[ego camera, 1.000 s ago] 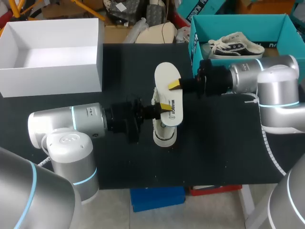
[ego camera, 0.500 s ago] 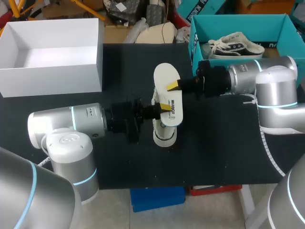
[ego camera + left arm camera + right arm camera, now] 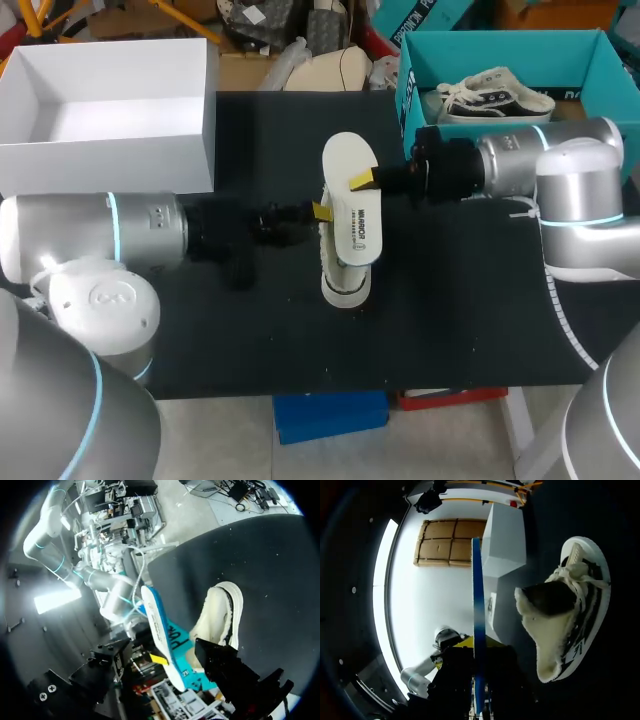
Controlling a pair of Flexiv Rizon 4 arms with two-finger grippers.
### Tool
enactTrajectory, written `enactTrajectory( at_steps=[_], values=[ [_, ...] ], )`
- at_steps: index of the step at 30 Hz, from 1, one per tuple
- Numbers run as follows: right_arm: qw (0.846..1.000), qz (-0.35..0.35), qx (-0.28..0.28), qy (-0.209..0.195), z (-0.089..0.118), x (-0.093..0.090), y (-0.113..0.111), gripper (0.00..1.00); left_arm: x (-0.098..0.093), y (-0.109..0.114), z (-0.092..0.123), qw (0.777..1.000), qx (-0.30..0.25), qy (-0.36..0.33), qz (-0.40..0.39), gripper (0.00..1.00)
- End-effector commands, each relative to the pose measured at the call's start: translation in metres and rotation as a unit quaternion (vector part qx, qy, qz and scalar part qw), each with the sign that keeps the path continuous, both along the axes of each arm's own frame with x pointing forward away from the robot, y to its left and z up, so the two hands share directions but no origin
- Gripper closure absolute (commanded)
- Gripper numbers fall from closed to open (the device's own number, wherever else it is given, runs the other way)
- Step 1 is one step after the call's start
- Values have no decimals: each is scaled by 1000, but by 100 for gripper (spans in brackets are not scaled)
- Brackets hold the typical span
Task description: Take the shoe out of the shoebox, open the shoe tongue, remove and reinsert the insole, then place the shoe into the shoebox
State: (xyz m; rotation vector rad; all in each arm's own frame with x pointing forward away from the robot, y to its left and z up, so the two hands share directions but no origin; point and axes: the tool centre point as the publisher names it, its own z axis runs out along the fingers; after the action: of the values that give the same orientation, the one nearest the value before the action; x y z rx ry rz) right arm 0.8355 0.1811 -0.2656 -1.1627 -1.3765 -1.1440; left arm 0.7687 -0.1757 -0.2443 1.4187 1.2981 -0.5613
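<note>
A cream insole (image 3: 352, 190) with a blue underside (image 3: 162, 640) hangs over the white shoe (image 3: 345, 280), which lies on the black table. My right gripper (image 3: 364, 180) comes in from the right and is shut on the insole's edge; in the right wrist view the insole (image 3: 478, 630) shows edge-on between its fingers, with the fleece-lined shoe (image 3: 560, 625) beside it. My left gripper (image 3: 318, 212) is open just left of the insole, touching nothing. Its dark fingers (image 3: 225, 672) stand wide apart, with the insole and the shoe (image 3: 220, 615) ahead of them.
An open white shoebox (image 3: 205, 130) stands at the back left. A teal box (image 3: 420, 50) at the back right holds another shoe (image 3: 495, 95). The right arm (image 3: 530, 160) lies just in front of the teal box.
My left gripper opened, let go of the insole and drew back to the left. The right gripper keeps the insole in the same place over the shoe.
</note>
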Motion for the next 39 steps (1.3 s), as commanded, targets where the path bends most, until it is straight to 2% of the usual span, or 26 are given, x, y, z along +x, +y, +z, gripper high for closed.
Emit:
enactTrajectory(
  at_steps=[1, 5, 22, 23, 24, 26, 29, 31, 33, 39],
  values=[
    [1000, -1, -1, 0, 0, 0, 1, 100, -17, 21, 20, 969, 244, -24, -22, 0],
    [1000, -1, -1, 0, 0, 0, 1, 100, -29, 24, 31, 936, 339, -79, -48, 0],
    [1000, -1, -1, 0, 0, 0, 1, 100, -29, 24, 31, 936, 339, -79, -48, 0],
    [1000, -1, -1, 0, 0, 0, 1, 100, -26, 16, 28, 931, 360, -34, -37, 0],
    [1000, -1, -1, 0, 0, 0, 1, 100, -25, 7, 26, 914, 406, 9, -15, 0],
    [1000, -1, -1, 0, 0, 0, 1, 100, -25, -4, 25, 896, 436, 90, 7, 0],
    [1000, -1, -1, 0, 0, 0, 1, 100, -24, -14, 25, 865, 469, 163, 64, 0],
    [1000, -1, -1, 0, 0, 0, 1, 100, -25, -18, 30, 851, 482, 186, 93, 0],
    [1000, -1, -1, 0, 0, 0, 1, 100, -27, -20, 39, 841, 502, 164, 120, 0],
    [1000, -1, -1, 0, 0, 0, 1, 100, -27, -20, 39, 841, 502, 164, 120, 0]
  ],
)
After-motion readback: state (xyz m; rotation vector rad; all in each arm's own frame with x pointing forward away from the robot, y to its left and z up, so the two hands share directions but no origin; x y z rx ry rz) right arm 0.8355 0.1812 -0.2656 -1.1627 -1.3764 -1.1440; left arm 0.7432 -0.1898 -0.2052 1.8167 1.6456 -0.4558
